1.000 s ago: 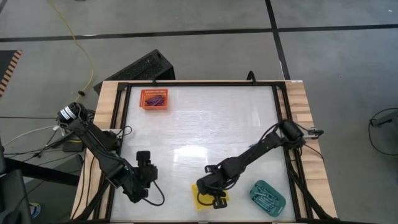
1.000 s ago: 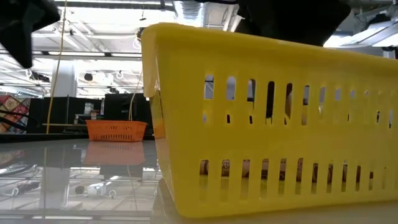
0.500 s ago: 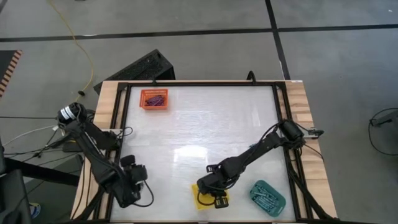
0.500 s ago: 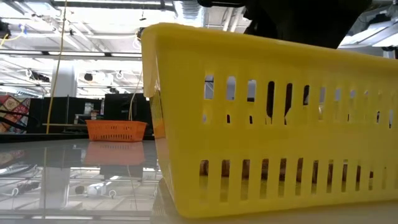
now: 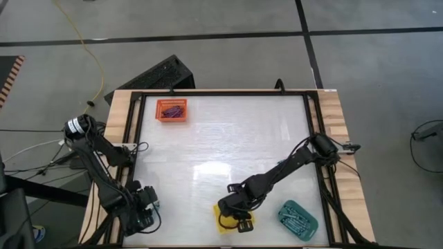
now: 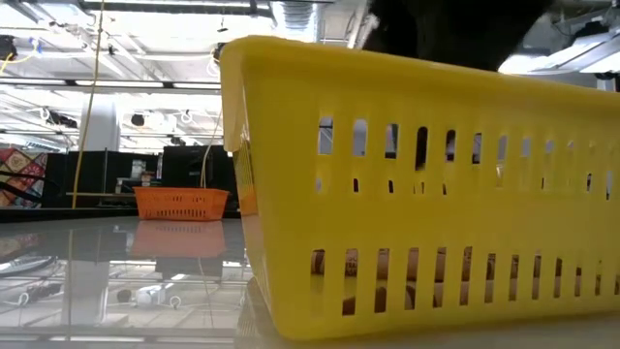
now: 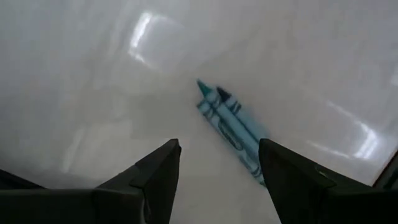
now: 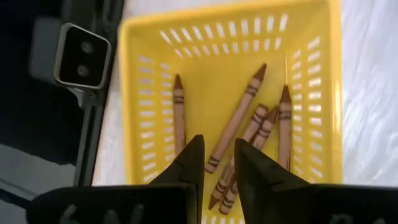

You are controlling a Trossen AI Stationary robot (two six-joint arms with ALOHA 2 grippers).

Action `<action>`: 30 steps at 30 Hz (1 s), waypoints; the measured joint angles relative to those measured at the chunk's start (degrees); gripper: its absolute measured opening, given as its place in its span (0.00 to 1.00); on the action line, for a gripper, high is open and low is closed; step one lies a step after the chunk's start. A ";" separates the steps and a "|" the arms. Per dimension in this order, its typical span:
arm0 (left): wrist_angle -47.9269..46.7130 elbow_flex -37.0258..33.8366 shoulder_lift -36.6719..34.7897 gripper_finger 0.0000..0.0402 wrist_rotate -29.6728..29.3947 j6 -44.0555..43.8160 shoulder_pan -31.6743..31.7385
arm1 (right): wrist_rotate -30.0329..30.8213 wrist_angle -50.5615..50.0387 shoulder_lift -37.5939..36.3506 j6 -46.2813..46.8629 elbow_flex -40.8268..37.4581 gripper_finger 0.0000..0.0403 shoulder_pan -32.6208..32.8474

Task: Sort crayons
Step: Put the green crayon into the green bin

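Three teal crayons [image 7: 231, 124] lie side by side on the table [image 5: 228, 138], touching, right ahead of the left gripper [image 7: 217, 165], whose fingers stand wide apart and hold nothing. From above, that gripper [image 5: 142, 207] sits at the near left corner of the table. Their long axis runs on a slant past the gap between the fingers, pointed tips away from the gripper, flat ends nearer to it, save the left one, which lies the other way round.

The right gripper [image 8: 219, 163] hangs over the yellow tray [image 8: 323, 93], fingers parted a little with nothing between them. Five brownish crayons [image 8: 236, 118] lie in the tray, long axes roughly along it, all but one tip toward its far wall, one apart at the side.

I'd say the brown drop is done and picking up the teal is the step in hand. Next the left gripper must come down over one crayon, turned so the fingers close across its width, taking one without dragging its neighbours. That crayon belongs in the teal tray [image 5: 297, 216], just right of the yellow one; the orange tray [image 5: 171, 109] stands well apart at the far side.
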 joint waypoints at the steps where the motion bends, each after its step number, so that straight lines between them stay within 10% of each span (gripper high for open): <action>1: 0.78 -0.83 0.00 0.52 0.34 -1.30 -0.22 | 0.17 -0.08 0.00 -0.30 0.48 0.20 0.10; 30: 9.30 -8.67 3.64 0.52 0.45 -6.76 1.06 | 3.06 -2.38 -0.09 -1.82 4.06 0.20 0.86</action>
